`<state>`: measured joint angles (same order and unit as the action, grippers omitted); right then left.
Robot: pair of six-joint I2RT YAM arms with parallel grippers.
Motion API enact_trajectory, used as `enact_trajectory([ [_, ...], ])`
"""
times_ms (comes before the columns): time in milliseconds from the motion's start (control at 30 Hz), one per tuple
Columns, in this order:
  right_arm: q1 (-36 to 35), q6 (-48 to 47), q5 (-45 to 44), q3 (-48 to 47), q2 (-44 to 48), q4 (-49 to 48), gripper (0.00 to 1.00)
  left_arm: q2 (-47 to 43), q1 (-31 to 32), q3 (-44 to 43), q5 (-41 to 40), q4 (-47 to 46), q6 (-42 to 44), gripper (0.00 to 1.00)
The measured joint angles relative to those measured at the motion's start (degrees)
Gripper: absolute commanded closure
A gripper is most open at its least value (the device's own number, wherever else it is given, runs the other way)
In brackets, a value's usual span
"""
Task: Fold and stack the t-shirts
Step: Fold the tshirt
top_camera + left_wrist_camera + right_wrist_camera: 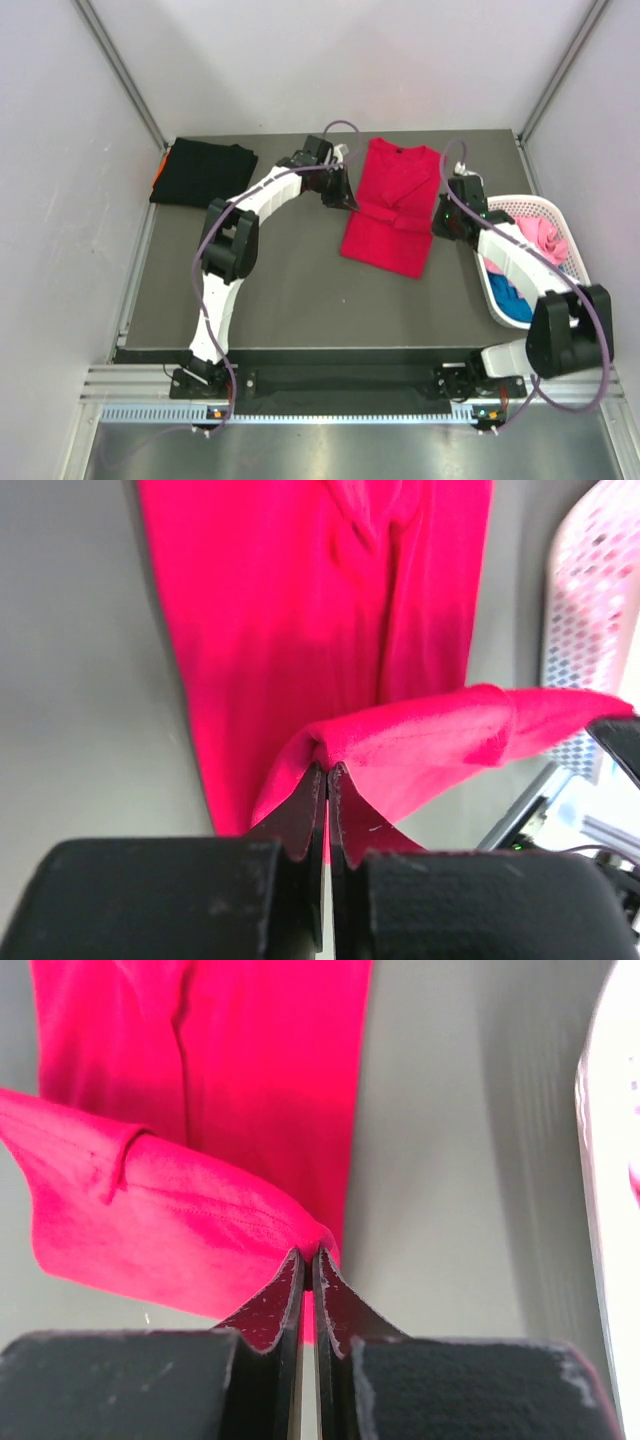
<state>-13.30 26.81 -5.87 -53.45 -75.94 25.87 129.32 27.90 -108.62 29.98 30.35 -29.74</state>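
A bright red t-shirt [388, 205] lies lengthwise on the dark table, partly folded, with a raised band of cloth across its middle. My left gripper [349, 200] is shut on the red t-shirt's left edge [330, 742]; the pinched cloth lifts off the table. On the other side, my right gripper [440, 222] is shut on the red shirt's edge [312, 1238]. A black t-shirt [203, 172], folded, lies at the far left corner with an orange one [158, 170] peeking out beneath it. Pink [543, 233] and blue [510, 297] t-shirts lie in the basket.
A white lattice basket [528, 208] stands at the table's right edge, close to my right arm; its wall [590, 590] shows in the left wrist view. Grey walls enclose the table on three sides.
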Motion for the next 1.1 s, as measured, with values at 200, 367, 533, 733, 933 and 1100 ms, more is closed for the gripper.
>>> enact_trajectory([
  [200, 2.3, -1.3, 3.8, -2.4, -8.9, -7.2, 1.0, 6.5, -3.3, -6.8, 5.2, -2.5, -0.1, 1.0],
  [367, 2.9, -1.1, 5.7, -4.9, -14.6, -9.1, 1.0, 10.6, -4.2, -8.8, 8.1, -7.0, -1.3, 1.0],
  [533, 3.2, -1.0, 5.5, -8.7, -17.9, -9.9, 1.0, 13.5, -4.4, -9.4, 10.5, -11.8, -3.9, 1.0],
  [733, 4.2, -0.7, 4.9, -8.9, -19.5, -10.1, 1.0, 15.3, -4.7, -10.4, 11.2, -16.0, -6.5, 1.0],
  [933, 6.0, -0.4, 4.8, -8.9, -21.9, -10.9, 0.91, 15.7, -4.7, -11.7, 11.1, -17.4, -7.3, 0.88],
  [1100, 6.9, -0.2, 5.7, -11.5, -26.4, -11.7, 0.79, 16.0, -4.9, -12.4, 10.3, -17.9, -6.7, 0.76],
])
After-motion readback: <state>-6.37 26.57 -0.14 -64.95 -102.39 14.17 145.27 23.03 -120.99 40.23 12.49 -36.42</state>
